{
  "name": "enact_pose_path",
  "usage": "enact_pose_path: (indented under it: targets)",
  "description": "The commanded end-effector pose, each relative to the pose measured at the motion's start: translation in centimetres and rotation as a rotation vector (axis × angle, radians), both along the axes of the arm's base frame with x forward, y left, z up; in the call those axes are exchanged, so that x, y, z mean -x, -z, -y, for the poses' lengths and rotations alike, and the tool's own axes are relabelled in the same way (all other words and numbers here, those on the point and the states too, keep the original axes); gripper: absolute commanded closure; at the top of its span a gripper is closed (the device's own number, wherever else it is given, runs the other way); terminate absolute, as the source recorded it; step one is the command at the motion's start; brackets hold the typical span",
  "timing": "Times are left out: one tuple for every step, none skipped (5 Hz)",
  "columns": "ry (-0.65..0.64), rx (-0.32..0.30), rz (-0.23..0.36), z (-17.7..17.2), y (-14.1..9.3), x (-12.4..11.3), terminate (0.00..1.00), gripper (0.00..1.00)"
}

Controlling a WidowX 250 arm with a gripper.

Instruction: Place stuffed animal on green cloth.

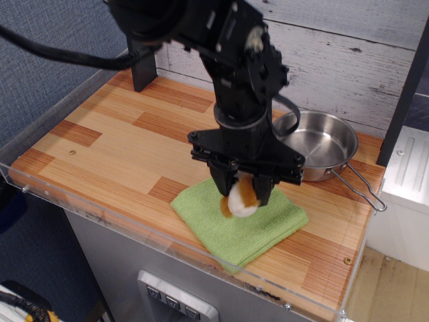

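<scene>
Over on the left, the wooden counter (100, 144) shows its striped planks, pale and reddish-brown, with a clear acrylic lip (80, 211) running along the front edge and a dark post (142, 64) standing at the back against the whitewashed plank wall (348, 60). Moving to the middle, the black robot arm (234, 60) reaches down from above, cable looping off its side, and the gripper (241, 194) points down at a slight tilt with its two dark fingers (221, 180) clamped on either side of the stuffed animal (241, 200). And what a small thing it is: a rounded fluffy ball, white along the lower part, tan-orange on top and down one side, with an orange bit sticking out at the lower left; the face and ears can't really be picked out from here, since the fingers cover much of it and the fur blurs together. The toy sits right over the green cloth (265, 225), low against the upper middle of it, though whether it actually touches the fabric or hangs just above is hard to call from this angle. The cloth itself is a light lime-green folded towel, roughly square, turned diamond-wise on the counter, with a textured weave and its near corner close to the acrylic lip. Further right, just behind the gripper, a steel pan (328, 144) rests on the counter, its wire handle (358, 188) stretching toward the right edge.
</scene>
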State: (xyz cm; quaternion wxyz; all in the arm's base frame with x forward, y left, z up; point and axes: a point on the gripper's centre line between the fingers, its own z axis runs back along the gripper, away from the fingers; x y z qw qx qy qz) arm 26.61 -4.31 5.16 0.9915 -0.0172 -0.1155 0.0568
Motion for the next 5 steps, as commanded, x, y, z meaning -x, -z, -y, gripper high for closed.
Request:
enact_pose_path:
  targets:
    - [-0.002, -0.005, -0.011, -1.0, 0.8, 1.5, 0.0, 1.0]
    - [-0.021, 0.017, -0.046, -1.1, 1.6, 2.0, 0.0, 1.0]
    - [-0.067, -0.016, -0.066, -1.4, 0.8, 2.1, 0.0, 0.0]
    - [-0.077, -0.005, -0.074, -1.4, 0.9, 2.2, 0.0, 0.0]
    - [-0.106, -0.006, -0.055, -1.7, 0.2, 2.1, 0.0, 0.0]
